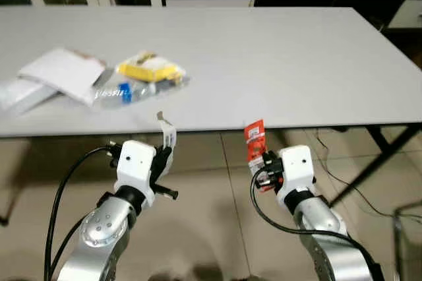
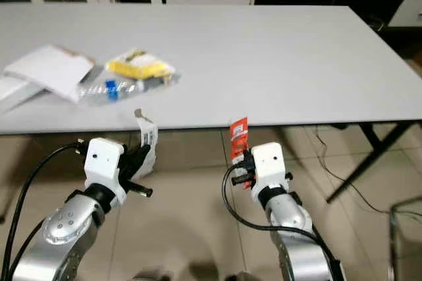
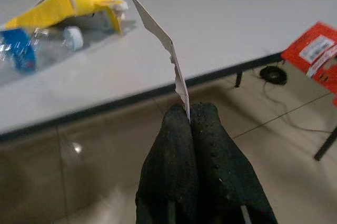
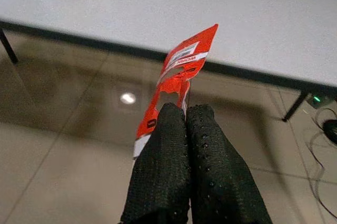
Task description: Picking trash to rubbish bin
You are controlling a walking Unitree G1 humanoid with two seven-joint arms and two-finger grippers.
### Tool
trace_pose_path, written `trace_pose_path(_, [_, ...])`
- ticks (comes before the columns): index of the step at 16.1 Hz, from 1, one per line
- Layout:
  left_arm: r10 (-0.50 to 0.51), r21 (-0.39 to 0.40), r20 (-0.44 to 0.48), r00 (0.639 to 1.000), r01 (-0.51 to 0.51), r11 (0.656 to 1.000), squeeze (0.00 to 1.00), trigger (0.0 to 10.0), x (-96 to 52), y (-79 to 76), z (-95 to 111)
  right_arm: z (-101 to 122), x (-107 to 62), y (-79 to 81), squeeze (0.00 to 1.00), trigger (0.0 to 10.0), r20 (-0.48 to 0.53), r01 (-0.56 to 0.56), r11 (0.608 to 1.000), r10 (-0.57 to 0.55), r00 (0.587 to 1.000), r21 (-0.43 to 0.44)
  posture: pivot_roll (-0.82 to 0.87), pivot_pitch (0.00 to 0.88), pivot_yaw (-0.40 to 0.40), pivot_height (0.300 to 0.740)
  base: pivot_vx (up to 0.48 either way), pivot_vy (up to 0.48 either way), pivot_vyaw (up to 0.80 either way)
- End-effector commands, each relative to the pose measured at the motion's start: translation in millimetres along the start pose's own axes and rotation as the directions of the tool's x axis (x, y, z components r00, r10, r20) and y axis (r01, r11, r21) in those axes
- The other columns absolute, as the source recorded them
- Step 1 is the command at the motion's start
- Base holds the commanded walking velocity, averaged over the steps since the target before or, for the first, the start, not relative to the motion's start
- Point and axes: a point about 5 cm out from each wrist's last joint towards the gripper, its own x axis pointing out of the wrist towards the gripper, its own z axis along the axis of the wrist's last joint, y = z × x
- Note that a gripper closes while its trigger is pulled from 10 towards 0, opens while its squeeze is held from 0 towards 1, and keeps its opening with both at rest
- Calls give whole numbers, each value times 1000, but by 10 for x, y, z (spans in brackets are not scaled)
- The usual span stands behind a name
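Note:
My left gripper (image 1: 165, 156) is shut on a thin white paper scrap (image 1: 167, 134), held upright just in front of the near edge of the white table (image 1: 277, 57). In the left wrist view the white paper scrap (image 3: 158, 34) rises from between the closed fingers (image 3: 179, 140). To the right, my right gripper (image 1: 264, 162) is shut on a red wrapper (image 1: 254, 142), also in front of the table edge. In the right wrist view that red wrapper (image 4: 176, 79) stands up from the pressed-together fingers (image 4: 202, 140).
On the table's left part lie a yellow packet (image 1: 150, 67), a clear plastic bottle with a blue label (image 1: 122, 92) and white paper sheets (image 1: 59, 73). Black table legs (image 1: 376, 162) and a cable run over the tiled floor at the right.

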Motion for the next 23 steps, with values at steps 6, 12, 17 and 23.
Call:
trace_pose_path(6, [41,0,-24,999,-41,999,0,10000,-76,59,-38,45,29,61,0,10000,15,-58,998,58,998,5,36,82,-76,740,-253,0,800])
trace_pose_path(12, [70,1,-32,997,-70,998,0,10000,-106,84,-59,33,42,76,0,10000,11,-83,997,83,996,7,42,83,-89,740,-253,0,800])
trace_pose_path(17, [213,40,-25,977,-212,976,0,10000,-166,223,-79,19,88,93,0,10000,14,-95,995,94,995,39,66,82,-111,740,-49,0,590])
trace_pose_path(23, [223,82,-8,975,-221,972,0,10000,-205,216,-91,-158,147,191,0,10000,-73,-169,985,171,983,39,88,87,-111,740,59,0,0])
